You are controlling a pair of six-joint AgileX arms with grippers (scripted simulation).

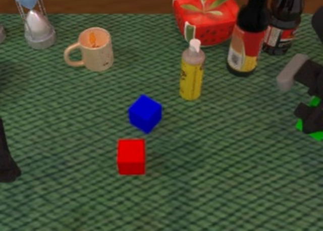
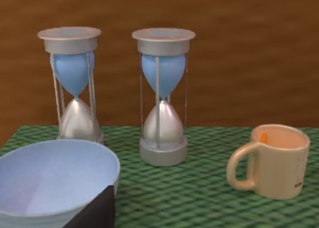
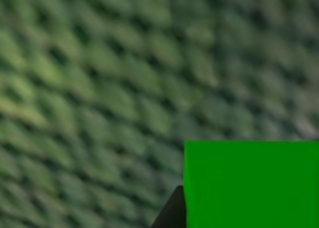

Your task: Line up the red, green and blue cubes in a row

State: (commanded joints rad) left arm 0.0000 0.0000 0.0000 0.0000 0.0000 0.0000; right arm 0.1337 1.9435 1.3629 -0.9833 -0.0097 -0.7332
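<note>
The right gripper [image 1: 312, 121] is grasping the green cube [image 1: 309, 125] far right of the red cube [image 1: 131, 156], presumably for the row; the blue cube [image 1: 145, 113] is sitting just behind red. The left arm is parked.

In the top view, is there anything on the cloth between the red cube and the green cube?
Nothing lies between them: the top view shows only bare green cloth from the red cube to the green cube, which sits under the right gripper.
</note>
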